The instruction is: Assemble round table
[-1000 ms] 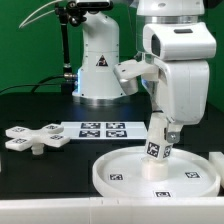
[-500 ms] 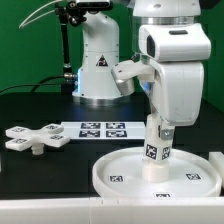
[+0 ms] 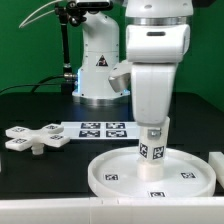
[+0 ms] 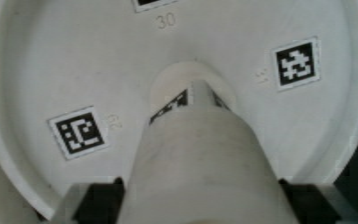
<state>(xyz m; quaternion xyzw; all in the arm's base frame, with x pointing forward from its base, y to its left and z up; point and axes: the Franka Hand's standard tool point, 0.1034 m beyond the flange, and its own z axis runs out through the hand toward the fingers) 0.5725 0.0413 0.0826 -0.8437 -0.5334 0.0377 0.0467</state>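
My jaws are clamped across the upper end of the short white plastic cylinder leg (image 3: 151,155), holding it upright over the centre of the large white rimmed round plastic disc (image 3: 104,164) on the black worktop (image 3: 40,185). I judge the leg light, rigid and smooth-sided, so it could slip; a grip high on its round sides suits it.

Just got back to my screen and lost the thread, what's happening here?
The gripper holds the short cylinder leg upright, its lower end at the middle of the large round disc, which lies flat on the table. Whether the leg is seated there cannot be told. The cross-shaped piece lies apart at the exterior view's left, beside the marker board.
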